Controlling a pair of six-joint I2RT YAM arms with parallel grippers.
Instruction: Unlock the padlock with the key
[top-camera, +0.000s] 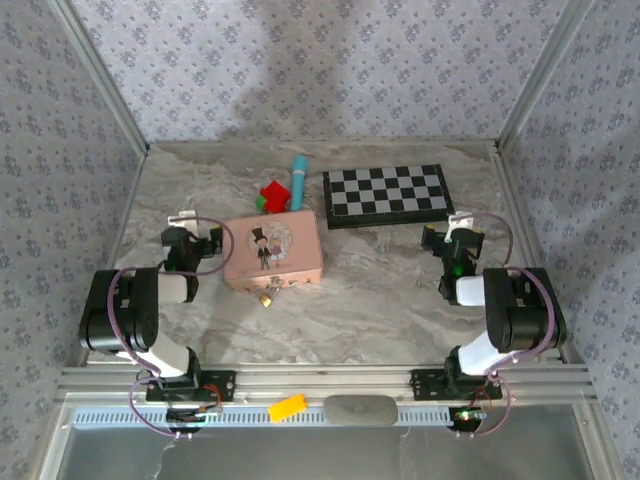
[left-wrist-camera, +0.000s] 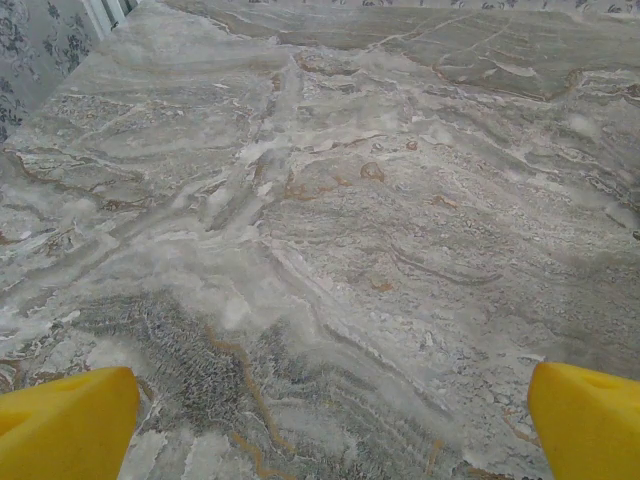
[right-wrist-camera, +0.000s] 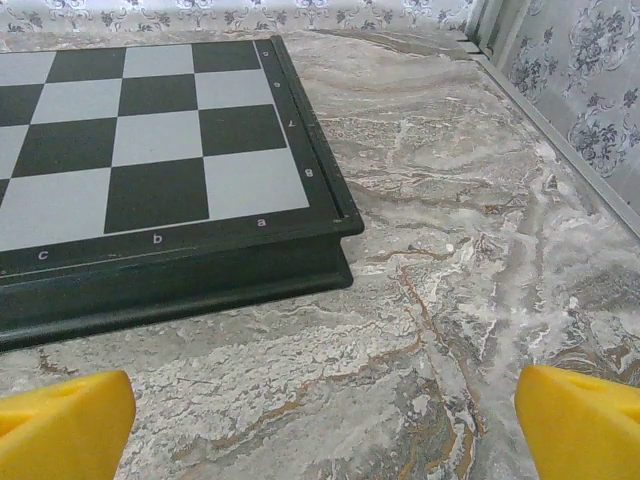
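A tiny brass padlock (top-camera: 266, 297) lies at the front edge of the pink picture box (top-camera: 272, 250) in the middle of the table. I cannot make out a key at this size. My left gripper (top-camera: 196, 243) rests left of the box, a short way from the padlock. In the left wrist view its yellow fingertips (left-wrist-camera: 65, 425) stand wide apart over bare marble, so the left gripper (left-wrist-camera: 330, 430) is open and empty. My right gripper (top-camera: 456, 243) sits far to the right, open (right-wrist-camera: 325, 425), with bare table between its fingertips (right-wrist-camera: 580, 420).
A black chessboard (top-camera: 387, 195) lies at the back right, its corner (right-wrist-camera: 330, 225) just ahead of my right gripper. A red block (top-camera: 272, 193) and a teal pen (top-camera: 298, 178) lie behind the pink box. A yellow block (top-camera: 287, 407) sits on the front rail. Patterned walls enclose the table.
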